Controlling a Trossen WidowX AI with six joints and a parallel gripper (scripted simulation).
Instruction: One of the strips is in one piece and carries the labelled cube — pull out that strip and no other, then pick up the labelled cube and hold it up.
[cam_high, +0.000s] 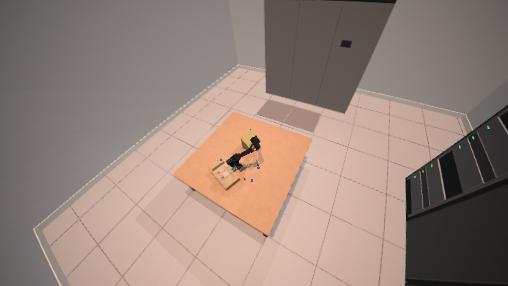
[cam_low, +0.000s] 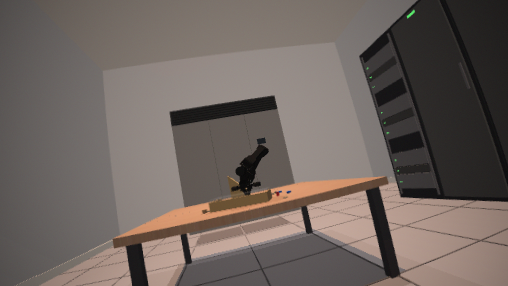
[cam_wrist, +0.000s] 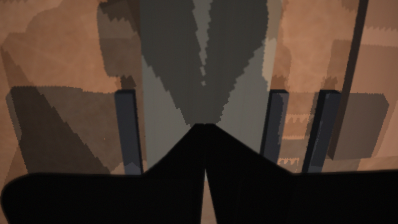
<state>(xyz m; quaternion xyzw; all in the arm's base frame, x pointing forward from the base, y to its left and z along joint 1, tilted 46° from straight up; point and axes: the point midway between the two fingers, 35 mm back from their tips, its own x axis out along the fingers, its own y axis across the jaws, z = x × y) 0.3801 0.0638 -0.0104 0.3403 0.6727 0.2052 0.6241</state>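
I am hanging low over the wooden tray (cam_high: 226, 184) on the table (cam_high: 280, 165), my gripper (cam_wrist: 203, 133) pointing down at the pale grey strip (cam_wrist: 235, 100) that runs straight away from me in the wrist view. My jaws are pressed together with nothing between them — the two dark fingers are meeting in one thin seam, and my own shadow is falling across the strip ahead of the tips.

I am not seeing the labelled cube in the wrist view at all; in the top view a few tiny coloured specks are lying near the tray, too small to say which, if any, is the cube. So I am not yet able to confirm that this strip is the whole one that carries it.

That is the first risk — dragging the wrong strip. The dark upright posts (cam_wrist: 127, 130) are flanking the strip closely on both sides, so a sideways drift could be catching my fingers on them, or nudging a neighbouring strip. With shut tips I would only be pressing and sliding: too light and I slip, too jerky and the cube may be tipping off before I can grasp it
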